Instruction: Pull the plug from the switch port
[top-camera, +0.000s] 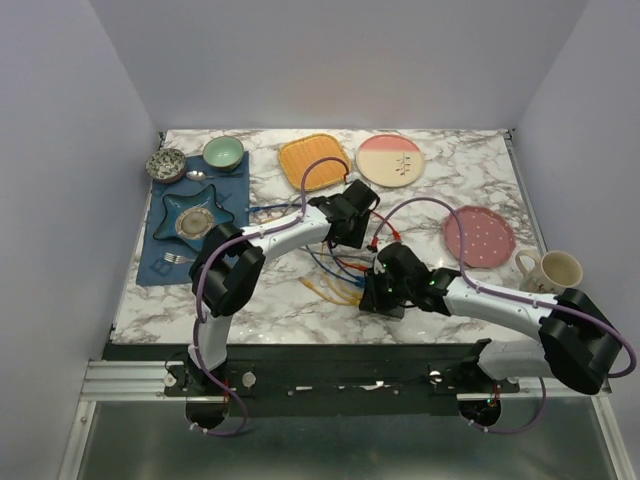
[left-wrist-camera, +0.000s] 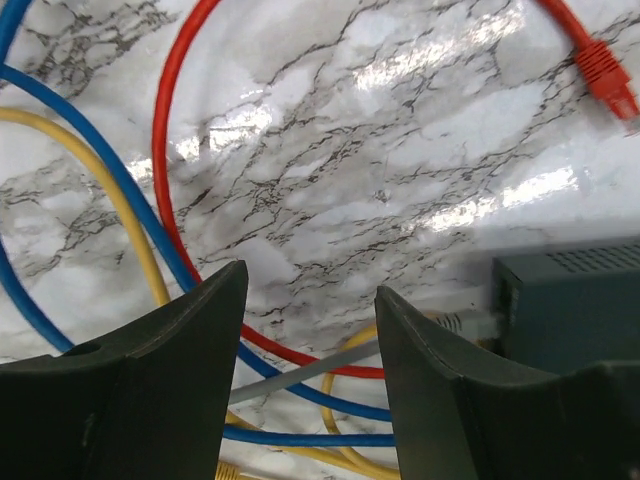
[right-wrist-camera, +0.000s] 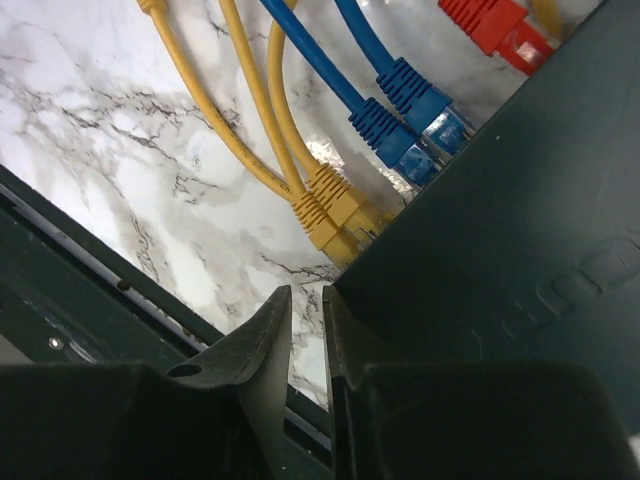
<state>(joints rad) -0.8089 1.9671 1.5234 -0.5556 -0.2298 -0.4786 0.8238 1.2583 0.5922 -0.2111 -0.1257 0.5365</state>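
Left gripper (left-wrist-camera: 310, 290): fingers spread wide, nothing between them, over cables beside the switch (right-wrist-camera: 520, 220).
Right gripper (right-wrist-camera: 307, 295): fingers almost pressed together, holding nothing, at the switch's edge.
Table (top-camera: 155, 310): marble.
Switch: dark flat box near the table's front edge, under the right gripper.
Yellow plugs (right-wrist-camera: 335, 215): two, seated in the switch.
Blue plugs (right-wrist-camera: 415, 130): two, seated beside them.
Red plug (left-wrist-camera: 605, 80): loose on the marble.
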